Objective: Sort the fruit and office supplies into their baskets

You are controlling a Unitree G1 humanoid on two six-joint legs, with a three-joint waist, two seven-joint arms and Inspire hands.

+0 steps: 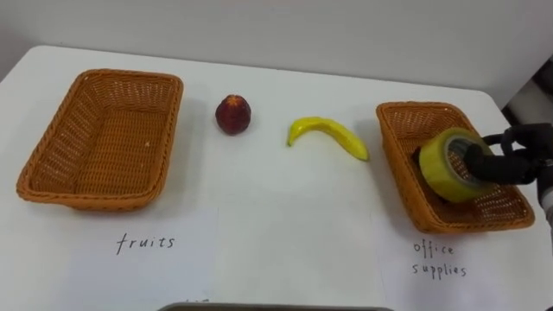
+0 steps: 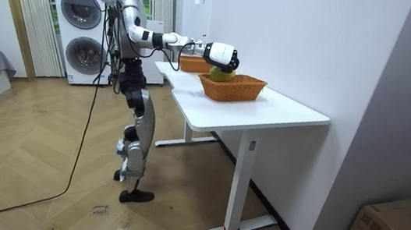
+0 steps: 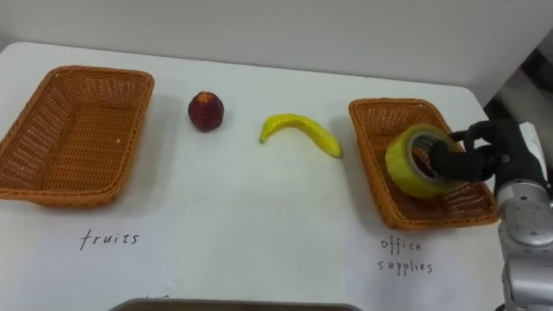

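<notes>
A yellow roll of tape (image 1: 453,164) (image 3: 416,162) stands tilted inside the right wicker basket (image 1: 406,130) (image 3: 374,121) labelled for office supplies. My right hand (image 1: 505,157) (image 3: 484,154) comes in from the right over that basket, its dark fingers curled through the roll's hole. In the room view this hand (image 2: 220,56) holds the roll over the near basket (image 2: 232,87). A dark red apple (image 1: 233,114) (image 3: 207,111) and a yellow banana (image 1: 328,134) (image 3: 301,130) lie on the white table between the baskets. The left basket (image 1: 104,138) (image 3: 69,134), labelled fruits, holds nothing.
Paper labels (image 1: 145,244) (image 1: 439,259) lie in front of each basket. A dark object's edge (image 1: 268,307) shows at the table's near rim. I stand at the table's long side; washing machines (image 2: 83,25) stand behind me.
</notes>
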